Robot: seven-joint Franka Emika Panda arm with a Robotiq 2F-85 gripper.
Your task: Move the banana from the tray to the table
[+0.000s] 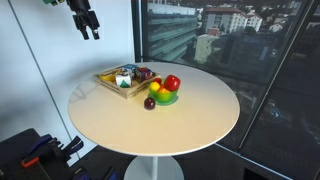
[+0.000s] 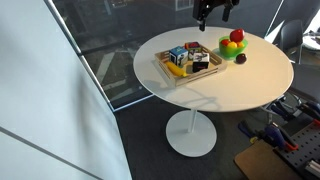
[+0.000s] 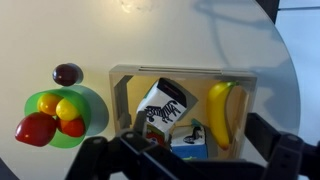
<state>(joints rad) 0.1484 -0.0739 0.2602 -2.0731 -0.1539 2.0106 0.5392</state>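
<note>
A yellow banana (image 3: 220, 112) lies along one short side of a wooden tray (image 3: 180, 70), on the side away from the fruit bowl. It also shows in an exterior view (image 2: 176, 71). The tray (image 1: 122, 80) stands on a round white table (image 1: 190, 120). My gripper (image 3: 190, 165) is open and empty, its dark fingers spread wide at the bottom of the wrist view. It hangs high above the tray in both exterior views (image 1: 87, 22) (image 2: 213, 10), touching nothing.
In the tray with the banana are a zebra-print carton (image 3: 160, 108) and a small blue carton (image 3: 190, 135). Beside the tray a green bowl (image 3: 92, 100) holds red and yellow fruit, with a dark plum (image 3: 67, 73) next to it. Windows run along one side of the table.
</note>
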